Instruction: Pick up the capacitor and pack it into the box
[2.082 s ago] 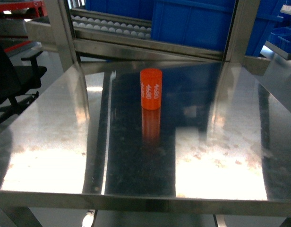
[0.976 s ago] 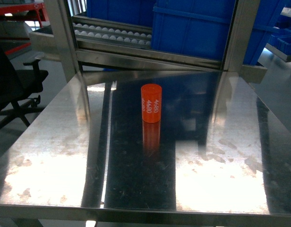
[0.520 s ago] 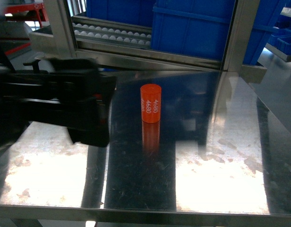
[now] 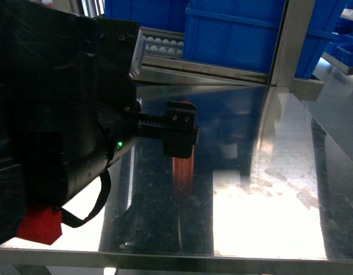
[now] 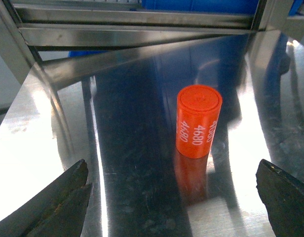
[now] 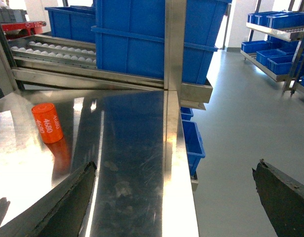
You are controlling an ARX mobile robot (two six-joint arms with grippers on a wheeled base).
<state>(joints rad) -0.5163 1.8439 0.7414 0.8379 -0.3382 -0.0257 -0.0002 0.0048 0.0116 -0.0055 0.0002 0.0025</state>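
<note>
My left gripper [image 5: 174, 197] is spread wide so its fingers can pass on both sides of the orange cylindrical capacitor [image 5: 198, 121], which stands upright ahead on the shiny steel table [image 5: 132, 148]. My right gripper [image 6: 174, 197] waits aside — also spread, empty. The box is probably out of view.

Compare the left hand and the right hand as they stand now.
The left hand faces the orange capacitor, which stands ahead between its fingers; the right hand looks along the steel table edge, with the capacitor far off to its side. Both are open and hold nothing.
</note>
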